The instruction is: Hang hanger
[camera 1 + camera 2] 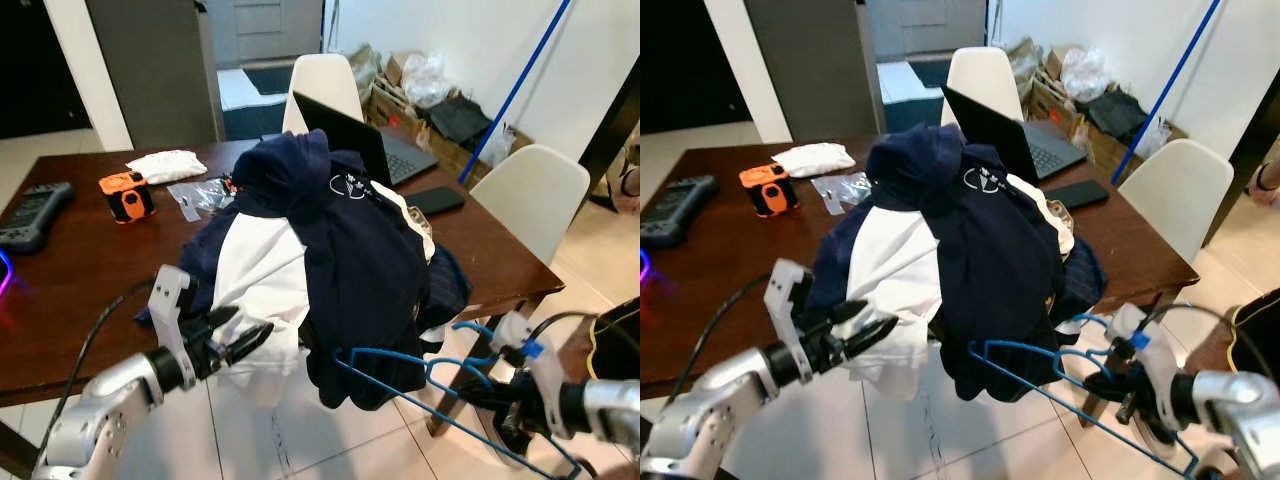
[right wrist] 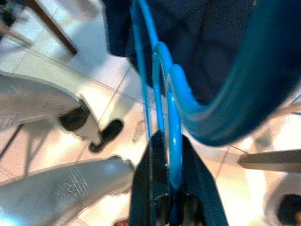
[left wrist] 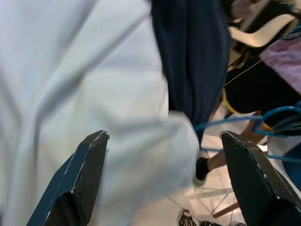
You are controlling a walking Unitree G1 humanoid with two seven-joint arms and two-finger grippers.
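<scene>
A blue wire hanger [image 1: 420, 385] is held low in front of the table, its far end in front of a heap of clothes. My right gripper [image 1: 495, 392] is shut on the blue hanger [image 2: 171, 155] near its hook. The heap is a navy garment [image 1: 355, 250] over a white garment [image 1: 262, 275], draped over the brown table's front edge. My left gripper [image 1: 240, 340] is open, its fingers [image 3: 82, 174] spread against the white garment [image 3: 80, 94].
On the brown table [image 1: 70, 290] lie an open laptop [image 1: 375, 145], a black phone [image 1: 434, 200], an orange device [image 1: 126, 196], a white cloth [image 1: 166, 164] and a grey controller [image 1: 32, 215]. White chairs [image 1: 530, 195] stand right and behind. A person's shoe [image 3: 203, 167] is on the tiled floor.
</scene>
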